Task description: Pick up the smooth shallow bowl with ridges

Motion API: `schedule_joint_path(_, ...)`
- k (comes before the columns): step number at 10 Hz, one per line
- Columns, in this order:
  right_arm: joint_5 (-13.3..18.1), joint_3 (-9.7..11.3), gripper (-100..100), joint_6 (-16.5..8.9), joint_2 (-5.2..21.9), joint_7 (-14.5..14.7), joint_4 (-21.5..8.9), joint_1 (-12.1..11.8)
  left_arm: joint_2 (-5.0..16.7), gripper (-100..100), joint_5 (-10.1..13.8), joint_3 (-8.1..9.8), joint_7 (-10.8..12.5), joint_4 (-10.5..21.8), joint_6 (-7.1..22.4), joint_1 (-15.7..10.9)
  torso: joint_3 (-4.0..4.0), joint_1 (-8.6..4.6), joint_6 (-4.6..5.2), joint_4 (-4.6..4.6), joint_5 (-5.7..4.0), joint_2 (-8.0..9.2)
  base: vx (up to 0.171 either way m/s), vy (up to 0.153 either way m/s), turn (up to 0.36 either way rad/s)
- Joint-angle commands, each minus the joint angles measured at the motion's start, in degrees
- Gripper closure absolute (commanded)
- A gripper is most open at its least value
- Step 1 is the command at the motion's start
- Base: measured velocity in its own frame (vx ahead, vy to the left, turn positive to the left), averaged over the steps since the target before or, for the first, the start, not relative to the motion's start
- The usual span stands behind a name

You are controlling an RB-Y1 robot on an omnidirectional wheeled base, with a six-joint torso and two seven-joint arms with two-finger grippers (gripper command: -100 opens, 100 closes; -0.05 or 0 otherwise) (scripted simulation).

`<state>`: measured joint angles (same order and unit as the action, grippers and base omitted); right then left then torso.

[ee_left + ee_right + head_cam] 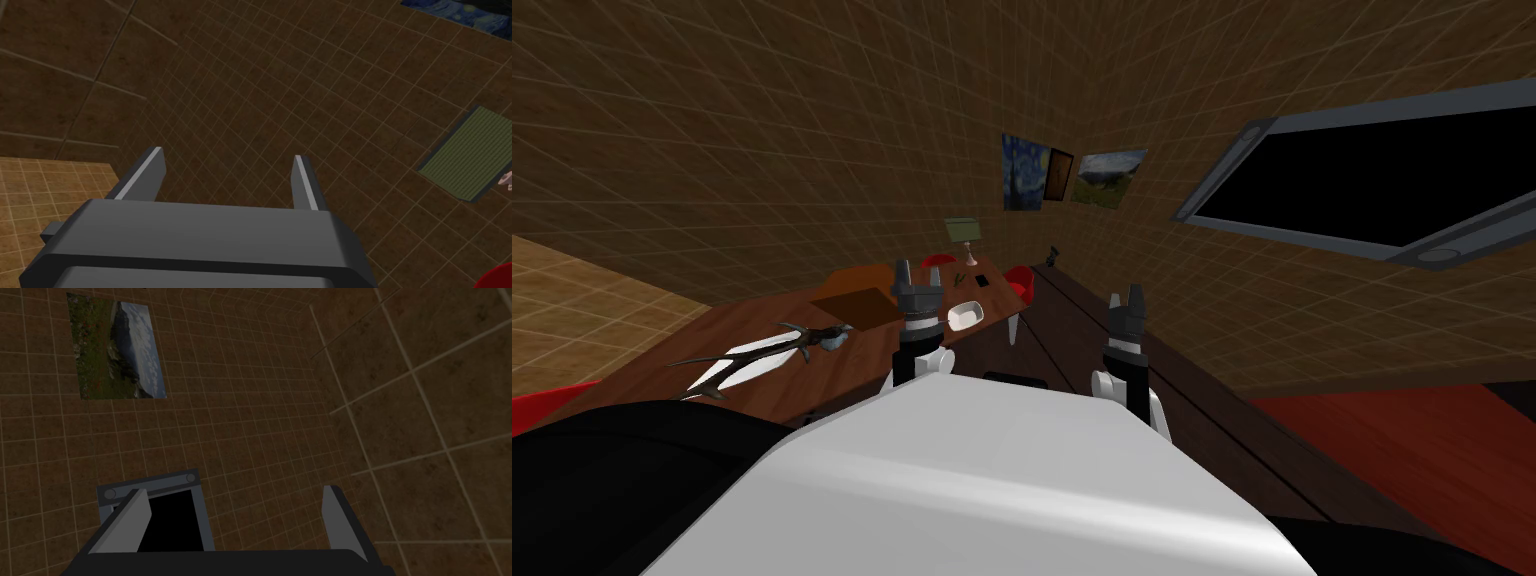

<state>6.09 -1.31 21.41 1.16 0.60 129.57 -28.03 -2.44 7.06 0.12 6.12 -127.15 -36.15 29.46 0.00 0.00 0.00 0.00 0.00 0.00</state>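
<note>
Centrally, a white shallow bowl [965, 315] rests on the dark wooden table [732, 325], toward its far end. The left gripper [916, 282] stands just beside the bowl, on the side away from the right arm, with its body raised above the tabletop. In the left wrist view the left gripper [228, 154] points up at the tiled brown wall rather than at the bowl, and its two fingers are spread well apart with nothing between them. The right gripper [1128, 300] is held over the floor to the right of the table, well apart from the bowl; its fingers [131, 515] are likewise spread and grip nothing. Also on the table are a branching antler [762, 355], a flat brown box [857, 305] and, beyond the bowl, a green-shaded lamp [964, 232].
</note>
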Motion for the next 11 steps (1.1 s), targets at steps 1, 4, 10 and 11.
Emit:
schedule_joint_path(1,0.0,0.0,0,0.0,0.0,0.0,0.0,0.0,2.3,-100,0.2,0.01,0.1,0.4,0.9,0.0,0.0,0.0,0.0,0.0,0.0,0.0,0.01,-0.004,0.026)
schedule_joint_path(4,0.0,0.0,0,0.0,0.0,0.0,0.0,0.0,6.9,-100,0.7,-0.02,0.5,2.1,4.3,0.2,-0.07,-0.04,-0.01,-0.03,-0.01,-0.12,0.036,-0.022,0.051)
schedule_joint_path(10,0.0,0.0,0,0.0,0.0,0.0,0.0,0.0,11.3,-100,2.2,-0.28,1.8,6.7,13.4,0.7,-0.11,-0.08,0.0,-0.04,-0.02,-0.19,0.05,-0.032,0.071)
schedule_joint_path(11,0.0,0.0,0,0.0,0.0,0.0,0.0,0.0,11.3,-100,2.2,-0.28,1.8,6.7,14.1,0.7,-0.13,-0.13,-0.01,-0.05,-0.03,-0.22,0.045,-0.035,0.047)
